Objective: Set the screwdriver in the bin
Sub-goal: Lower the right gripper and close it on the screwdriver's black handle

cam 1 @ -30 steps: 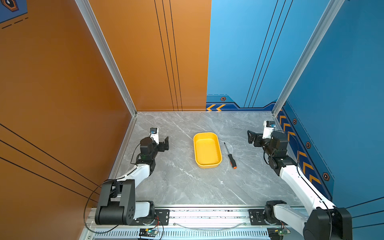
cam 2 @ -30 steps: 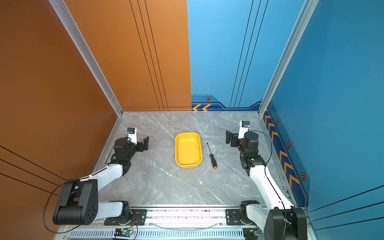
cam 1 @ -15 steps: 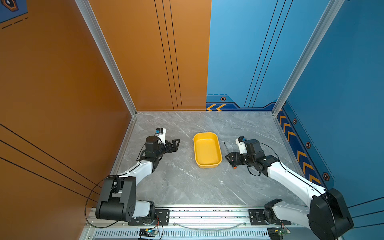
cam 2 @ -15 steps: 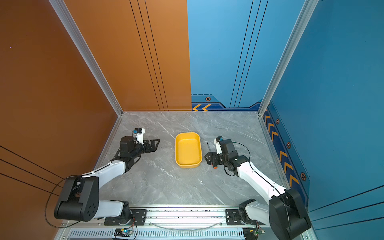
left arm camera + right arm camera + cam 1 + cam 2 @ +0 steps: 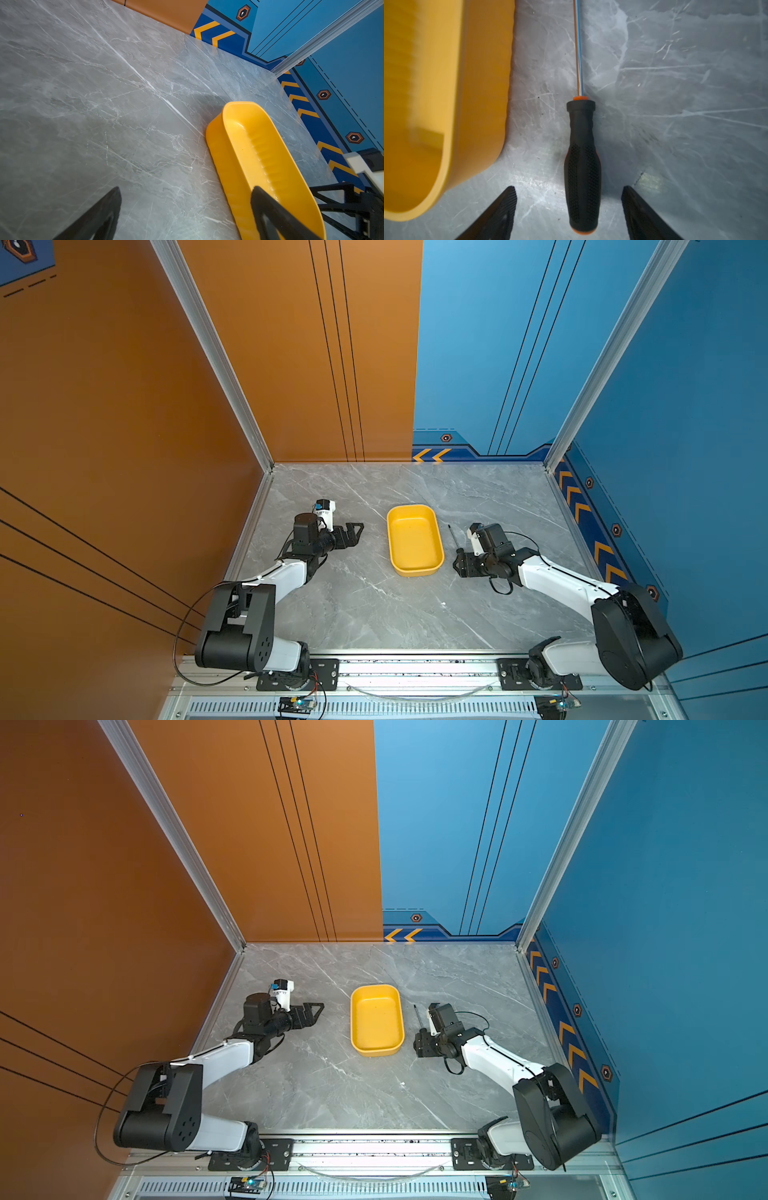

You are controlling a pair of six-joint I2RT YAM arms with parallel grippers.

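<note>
As screwdriver (image 5: pixel 582 166) lies beside bin (image 5: pixel 477 83), ungripped

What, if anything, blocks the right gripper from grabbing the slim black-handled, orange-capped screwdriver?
Likely nothing, so probably yes: the right gripper straddles the handle of the screwdriver, fingers open on either side without visible contact. The yellow plastic bin sits alongside, apart.

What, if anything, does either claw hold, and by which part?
Nothing. The right claw straddles the screwdriver handle with gaps both sides; the left claw is empty.
</note>
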